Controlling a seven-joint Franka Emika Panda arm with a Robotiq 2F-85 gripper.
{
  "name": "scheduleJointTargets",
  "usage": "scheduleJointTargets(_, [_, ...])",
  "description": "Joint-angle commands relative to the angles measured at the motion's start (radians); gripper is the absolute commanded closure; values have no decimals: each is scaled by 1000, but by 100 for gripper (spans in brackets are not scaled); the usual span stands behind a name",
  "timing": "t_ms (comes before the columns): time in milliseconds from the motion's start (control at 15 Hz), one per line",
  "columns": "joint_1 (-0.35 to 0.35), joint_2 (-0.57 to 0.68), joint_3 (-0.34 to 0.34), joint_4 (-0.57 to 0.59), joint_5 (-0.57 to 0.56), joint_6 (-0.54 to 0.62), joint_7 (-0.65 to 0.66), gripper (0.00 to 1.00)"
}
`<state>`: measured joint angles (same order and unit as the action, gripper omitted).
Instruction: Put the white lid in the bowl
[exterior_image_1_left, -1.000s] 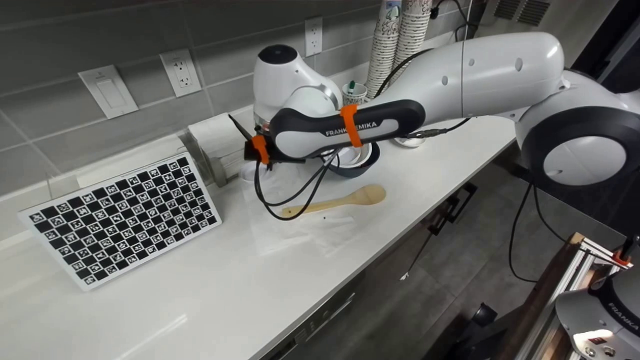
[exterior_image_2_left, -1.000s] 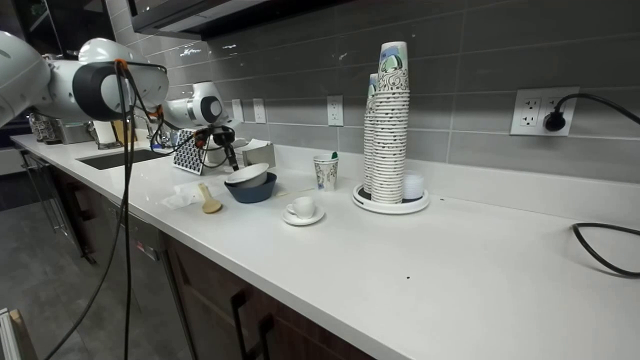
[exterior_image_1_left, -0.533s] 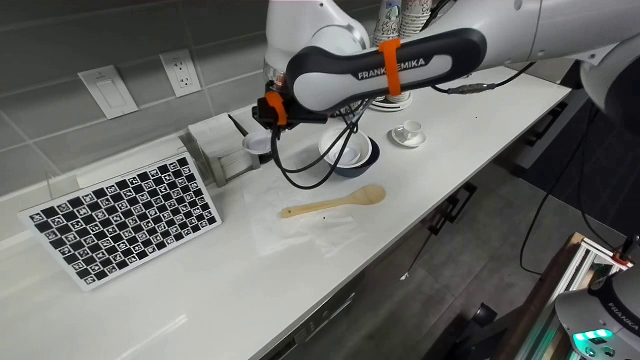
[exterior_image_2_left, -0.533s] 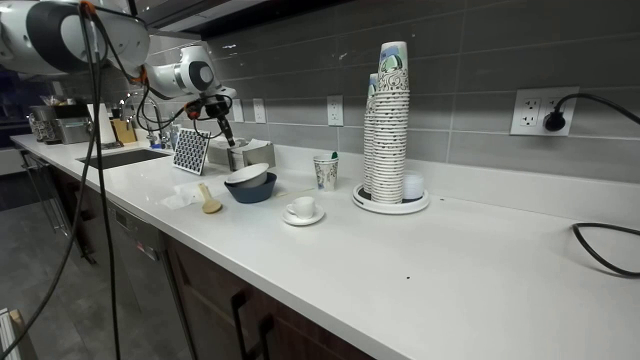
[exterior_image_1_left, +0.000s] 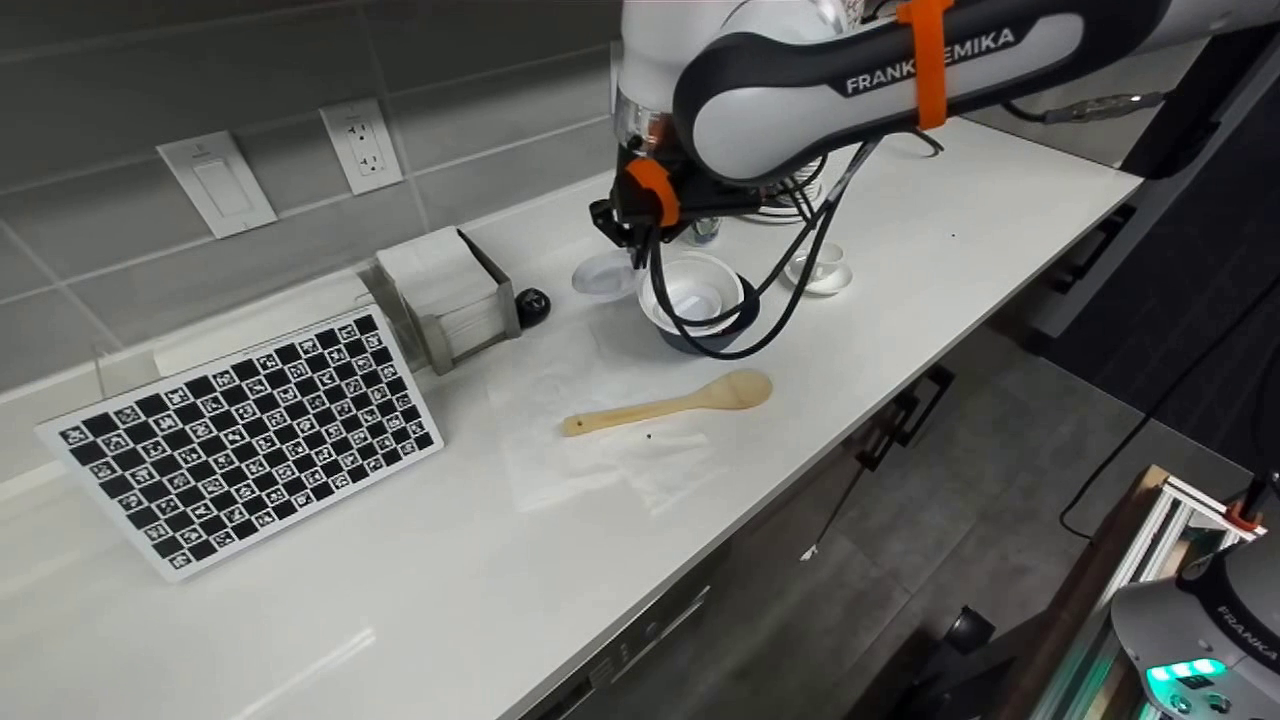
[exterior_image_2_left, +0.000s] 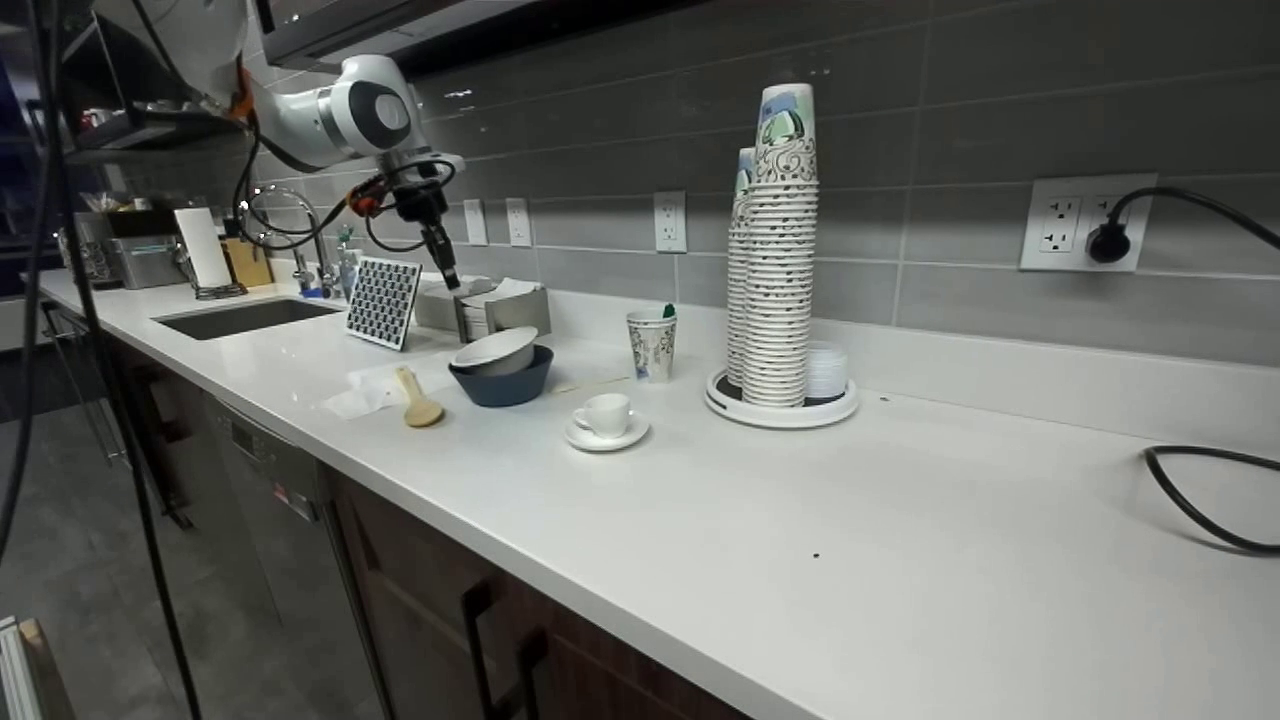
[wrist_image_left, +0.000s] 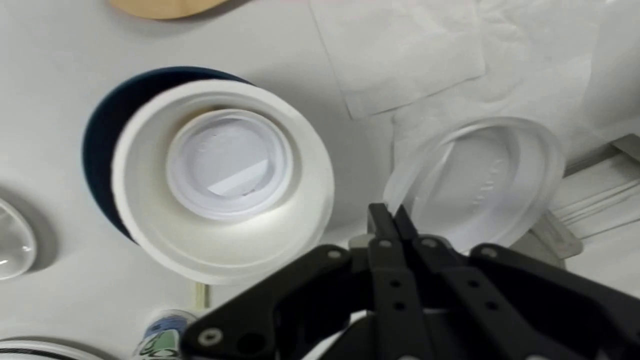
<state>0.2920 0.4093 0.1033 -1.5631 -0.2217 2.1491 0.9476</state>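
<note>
My gripper (wrist_image_left: 391, 212) is shut on the near rim of the translucent white lid (wrist_image_left: 480, 185) in the wrist view. The lid hangs tilted from the fingertips. In an exterior view the lid (exterior_image_1_left: 602, 277) is in the air just beside the bowls, below the gripper (exterior_image_1_left: 638, 260). The gripper (exterior_image_2_left: 452, 282) also shows above the counter, where I cannot make out the lid. A white bowl (wrist_image_left: 240, 245) sits tilted inside a dark blue bowl (wrist_image_left: 105, 150); the blue bowl also shows in both exterior views (exterior_image_1_left: 700, 346) (exterior_image_2_left: 505, 388). Another pale round disc (wrist_image_left: 230, 160) lies inside the white bowl.
A wooden spoon (exterior_image_1_left: 738, 390) lies on the counter in front of the bowls. A napkin holder (exterior_image_1_left: 468, 325) and a black round object (exterior_image_1_left: 533, 307) stand by the wall. A cup on a saucer (exterior_image_2_left: 606, 418), a paper cup (exterior_image_2_left: 652, 348) and tall cup stacks (exterior_image_2_left: 782, 300) stand beyond.
The gripper has risen from the counter beside the napkin holder and moved toward the bowls, with the white lid lifted in it. The bowls and spoon have not moved.
</note>
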Motion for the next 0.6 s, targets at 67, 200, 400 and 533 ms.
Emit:
scheduleJointTargets(67, [-14, -196, -43, -293, -1, 54, 60, 99])
scheduleJointTargets(200, [-28, -255, -52, -393, -11, 35, 73, 99])
scheduleJointTargets(400, [-50, -338, -72, -558, -85, 64, 180, 99])
scheduleJointTargets(533, [-68, -347, -69, -598, -120, 115, 291, 99])
